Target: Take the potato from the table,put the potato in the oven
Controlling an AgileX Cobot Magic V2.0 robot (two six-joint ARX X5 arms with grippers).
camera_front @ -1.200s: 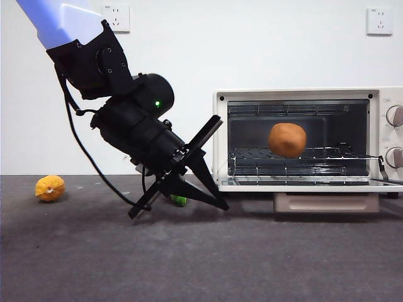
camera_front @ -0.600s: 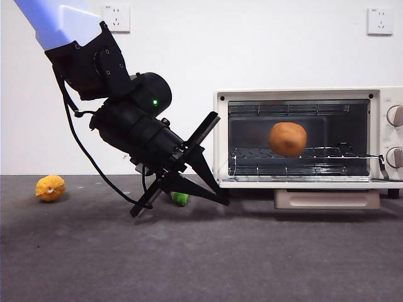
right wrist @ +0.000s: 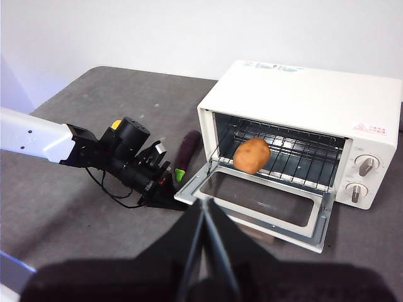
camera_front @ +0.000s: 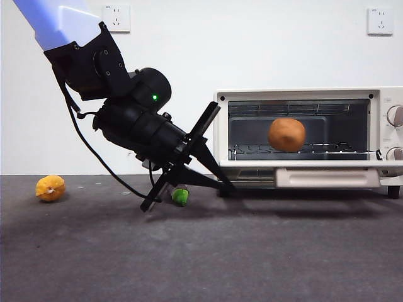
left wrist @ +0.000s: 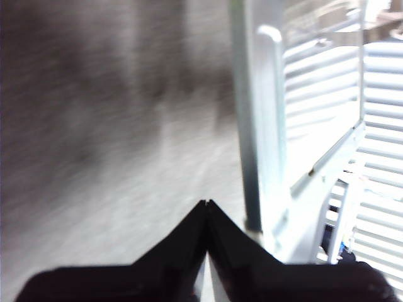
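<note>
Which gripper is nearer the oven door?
Left. The left gripper sits at the corner of the oven door, under its edge. The right gripper hangs high above the table, well back from it.

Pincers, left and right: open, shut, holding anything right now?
Left pincer: shut, empty, tips under the cream-white toaster oven's door edge.
Right pincer: shut, empty, held high above the dark grey table.

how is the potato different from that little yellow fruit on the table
The potato is orange-brown, smooth and clearly larger; the yellow fruit is brighter yellow-orange, lumpy and small. The potato sits on the wire rack inside the oven, while the fruit lies on the table, far from the oven on the other side of the left gripper. Both are roundish.
</note>
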